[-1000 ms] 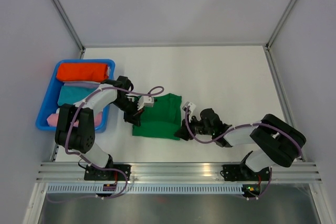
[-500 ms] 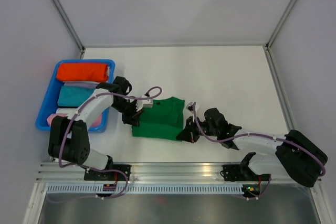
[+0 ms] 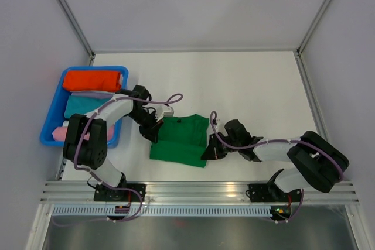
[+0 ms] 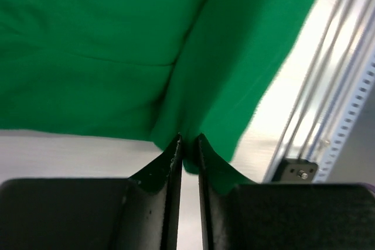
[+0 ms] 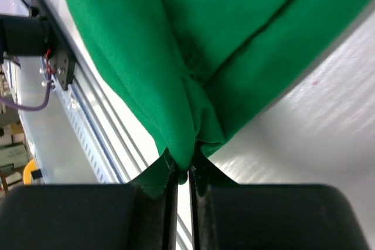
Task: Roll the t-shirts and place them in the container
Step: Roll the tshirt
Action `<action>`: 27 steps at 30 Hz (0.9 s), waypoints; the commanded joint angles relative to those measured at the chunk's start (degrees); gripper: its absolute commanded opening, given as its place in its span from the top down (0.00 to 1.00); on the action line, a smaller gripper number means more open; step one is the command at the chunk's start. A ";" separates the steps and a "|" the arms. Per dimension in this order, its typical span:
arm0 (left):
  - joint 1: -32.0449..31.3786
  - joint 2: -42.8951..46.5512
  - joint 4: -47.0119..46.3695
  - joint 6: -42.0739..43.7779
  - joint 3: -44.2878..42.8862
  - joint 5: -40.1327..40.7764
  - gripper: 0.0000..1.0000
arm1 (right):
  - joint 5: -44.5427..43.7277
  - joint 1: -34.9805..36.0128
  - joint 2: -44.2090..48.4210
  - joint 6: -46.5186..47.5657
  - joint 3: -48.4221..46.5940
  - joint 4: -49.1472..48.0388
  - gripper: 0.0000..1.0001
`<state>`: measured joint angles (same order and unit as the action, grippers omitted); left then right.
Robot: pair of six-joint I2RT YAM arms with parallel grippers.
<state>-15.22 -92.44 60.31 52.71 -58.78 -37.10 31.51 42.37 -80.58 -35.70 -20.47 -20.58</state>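
The emerald-green t-shirt (image 3: 180, 141) lies folded into a rough rectangle on the white table, between the two arms. My left gripper (image 3: 156, 131) is at its left edge, and in the left wrist view the gripper (image 4: 188, 146) is shut on a pinch of the t-shirt (image 4: 117, 57), with the cloth fanning away from the tips. My right gripper (image 3: 208, 149) is at the shirt's right edge. The right wrist view shows it (image 5: 183, 168) shut on a bunched fold of the t-shirt (image 5: 234, 27), which hangs just above the table.
A blue bin (image 3: 49, 116) stands at the left edge, holding an orange-red bundle (image 3: 92, 79), a teal bundle (image 3: 82, 107) and a pink cloth (image 3: 58, 133). An aluminium rail (image 3: 199, 191) runs along the near edge. Grey walls enclose the table.
The right gripper, open beside the shirt a second ago, has shut on its right edge. The right gripper has drawn the shirt toward the near edge, and its far edge now lies lower.
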 commanded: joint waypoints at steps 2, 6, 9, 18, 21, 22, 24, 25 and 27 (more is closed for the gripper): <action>0.99 -0.19 -7.48 -3.31 -2.83 7.04 0.78 | -2.58 -1.85 -2.22 -1.30 -2.03 0.45 0.85; 0.90 0.51 -11.96 -3.84 0.15 11.16 0.71 | -6.36 -1.94 -3.00 -1.04 -3.00 2.03 0.77; 0.90 3.48 -13.90 -4.19 0.08 12.66 0.70 | -6.90 -2.03 -3.97 -0.42 -5.27 5.19 0.75; -2.97 12.99 -5.84 -1.31 -3.19 9.54 0.49 | -6.90 -2.03 -2.92 2.21 -11.78 13.10 0.87; -3.67 14.31 -2.04 3.18 3.73 6.00 0.39 | -6.02 -1.94 -3.88 3.01 -12.31 12.93 0.87; -3.59 14.57 -2.22 3.97 5.16 5.55 0.38 | -5.84 -2.03 -4.24 3.01 -12.49 12.67 0.87; -3.59 14.66 -3.88 4.42 7.71 3.89 0.29 | -5.67 -1.94 -4.85 3.27 -12.58 12.32 0.88; -3.76 14.57 -5.19 3.81 8.33 3.79 0.28 | -5.49 -2.03 -5.03 3.45 -12.66 12.06 0.88; -4.02 14.31 -11.32 -0.31 9.99 6.06 0.28 | -5.23 -2.03 -5.55 3.80 -12.75 11.88 0.88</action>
<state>-18.85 -78.24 54.24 53.36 -50.17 -29.52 25.85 40.64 -84.97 -33.32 -31.22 -8.51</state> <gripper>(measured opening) 0.719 0.132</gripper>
